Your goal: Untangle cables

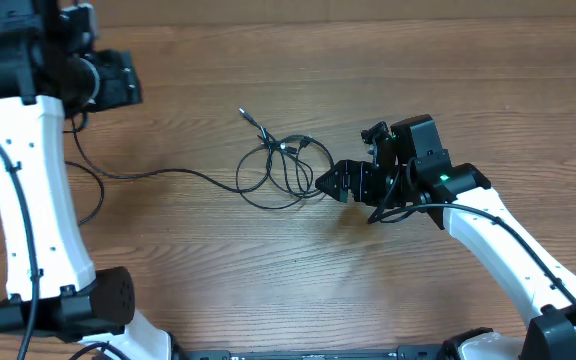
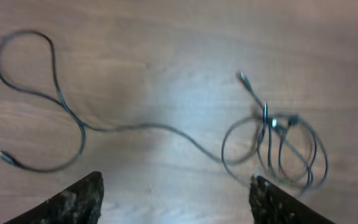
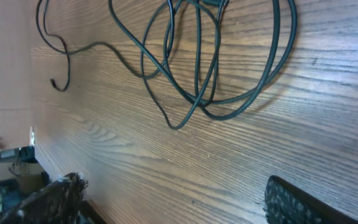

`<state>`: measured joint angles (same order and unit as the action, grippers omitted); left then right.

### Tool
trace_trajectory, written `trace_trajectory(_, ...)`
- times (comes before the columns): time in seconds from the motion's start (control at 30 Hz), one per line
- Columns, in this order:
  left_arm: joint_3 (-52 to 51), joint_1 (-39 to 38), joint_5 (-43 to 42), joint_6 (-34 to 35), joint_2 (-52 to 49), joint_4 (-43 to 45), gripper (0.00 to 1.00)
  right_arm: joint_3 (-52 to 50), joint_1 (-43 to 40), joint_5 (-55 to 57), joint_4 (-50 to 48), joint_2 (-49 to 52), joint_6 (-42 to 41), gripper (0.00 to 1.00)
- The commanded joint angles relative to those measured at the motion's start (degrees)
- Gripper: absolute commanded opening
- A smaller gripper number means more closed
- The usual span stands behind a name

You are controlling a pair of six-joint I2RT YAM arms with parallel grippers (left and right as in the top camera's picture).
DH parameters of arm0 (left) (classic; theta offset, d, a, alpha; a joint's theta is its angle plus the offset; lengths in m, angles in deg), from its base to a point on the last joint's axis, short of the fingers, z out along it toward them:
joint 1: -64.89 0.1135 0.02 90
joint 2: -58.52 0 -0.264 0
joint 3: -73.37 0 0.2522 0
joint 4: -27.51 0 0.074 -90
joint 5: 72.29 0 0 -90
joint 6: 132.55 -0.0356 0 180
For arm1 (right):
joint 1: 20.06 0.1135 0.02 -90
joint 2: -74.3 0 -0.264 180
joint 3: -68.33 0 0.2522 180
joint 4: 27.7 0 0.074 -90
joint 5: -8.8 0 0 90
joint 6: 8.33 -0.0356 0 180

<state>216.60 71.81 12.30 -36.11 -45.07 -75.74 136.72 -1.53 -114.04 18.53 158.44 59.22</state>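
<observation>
Thin black cables [image 1: 278, 170] loop at the middle of the brown wood-grain table [image 1: 268, 290], with one strand trailing toward 9 o'clock. Both wrist views show that strand's far end. The left gripper [image 2: 176, 202] is partly open and the right gripper [image 3: 179, 205] wide open, both empty, the right at the loops' 3 o'clock.

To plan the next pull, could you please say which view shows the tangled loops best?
Right wrist: the cables fill the frame sharply, though cropped at top. Overhead shows the loops whole but small; left wrist, whole but blurred.
</observation>
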Motion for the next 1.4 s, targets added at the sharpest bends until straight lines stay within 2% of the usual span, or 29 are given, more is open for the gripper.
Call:
trace_trajectory(0.0, 0.00, -1.64, 3.76, 2.43, -0.55, -2.69, 0.76, 0.11, 0.17, -0.17, 0.02, 0.22, 0.24, 0.91)
trace_trajectory(0.13, -0.13, -2.08, 4.35, 3.89, -0.52, -7.32, 0.76, 0.11, 0.17, 0.35, -0.24, 0.22, 0.24, 0.91)
trace_trajectory(0.37, -6.03, -2.71, 2.40, 4.11, 2.80, -7.17, 0.75, 0.11, 0.17, 1.95, -0.15, 0.22, 0.24, 0.91)
trace_trajectory(0.63, -16.81, -8.41, 2.12, 1.22, 3.98, -0.31, 0.76, 0.11, 0.17, 2.38, -0.20, 0.22, 0.24, 0.91)
trace_trajectory(0.87, -33.64, -17.53, 1.14, -3.78, 3.96, 13.00, 0.81, 0.11, 0.17, 2.38, -0.17, 0.22, 0.24, 0.91)
trace_trajectory(1.1, -48.33, -21.27, 1.70, -5.97, 3.85, 28.37, 0.83, 0.11, 0.17, 2.38, -0.15, 0.22, 0.24, 0.91)
trace_trajectory(1.27, -56.13, -22.93, 0.20, -13.44, 3.85, 36.44, 0.82, 0.11, 0.17, 2.38, -0.17, 0.22, 0.24, 0.91)
trace_trajectory(1.37, -60.15, -23.93, -3.63, -19.56, 3.85, 41.38, 0.82, 0.11, 0.17, 2.40, -0.20, 0.22, 0.24, 0.91)
